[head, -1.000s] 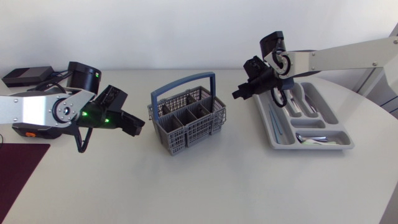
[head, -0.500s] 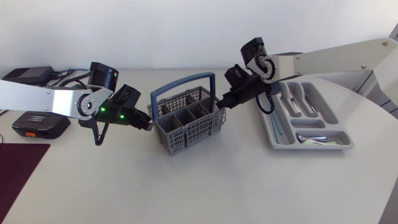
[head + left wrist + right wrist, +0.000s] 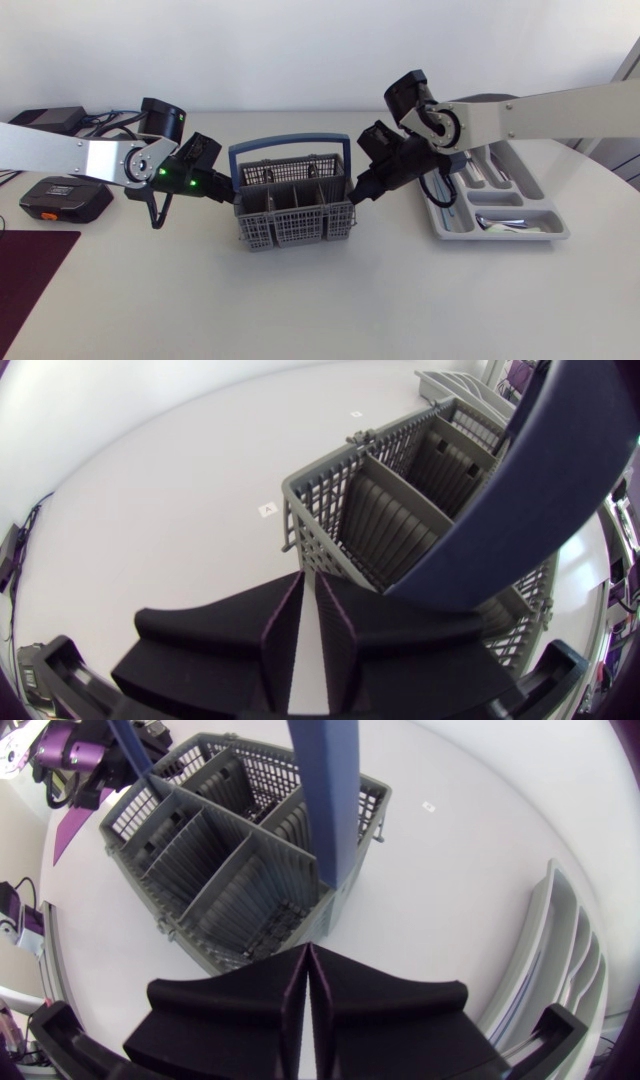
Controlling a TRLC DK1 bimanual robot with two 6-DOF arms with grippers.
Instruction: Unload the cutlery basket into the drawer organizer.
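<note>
Seen from overhead, the grey slatted plastic cutlery basket with a blue hoop handle (image 3: pixel 293 208) stands near the middle of the table, somewhat toward its rear edge. Its long axis runs parallel to that edge, and the handle arches along the same line from one short end to the other. Our left gripper (image 3: pixel 233 199) is at the basket's left short end and our right gripper (image 3: pixel 354 195) at its right short end, both pointing inward at it; we cannot tell whether the tips touch the walls. The long grey plastic drawer organizer (image 3: pixel 548 226) lies by the table's right edge, apart from the basket and angled to the rear edge. Only this view shows the metal cutlery (image 3: pixel 497 222) in its compartments. The left wrist view adds that the left fingers are pressed together on nothing, just before a basket corner. The right wrist view shows the right fingers likewise closed on nothing, with the handle's foot ahead of them. A dark maroon mat (image 3: pixel 30 275) covers the front left corner.
</note>
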